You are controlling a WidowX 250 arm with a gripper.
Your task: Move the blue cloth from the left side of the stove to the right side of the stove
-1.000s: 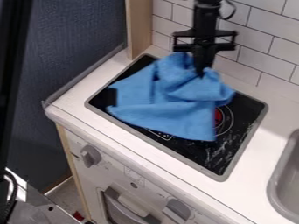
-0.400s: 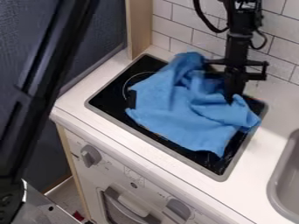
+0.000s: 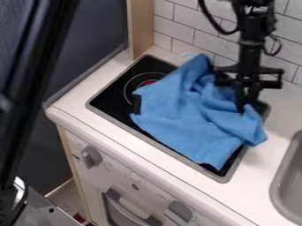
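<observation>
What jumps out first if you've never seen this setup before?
Most likely the rumpled blue cloth, spread over much of the black cooktop. Then the robot's black hand against the cloth's right side, and a small red spot within a ring on the cooktop's left.

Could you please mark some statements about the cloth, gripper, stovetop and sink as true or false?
1. The gripper is at the right part of the cloth in the view. True.
2. The cloth lies smooth and flat. False: it is bunched in folds.
3. A red spot shows on the stovetop. True.
4. The cloth covers the whole stovetop. False: the stovetop's left part is bare.
5. The sink is right of the stovetop in the view. True.
</observation>
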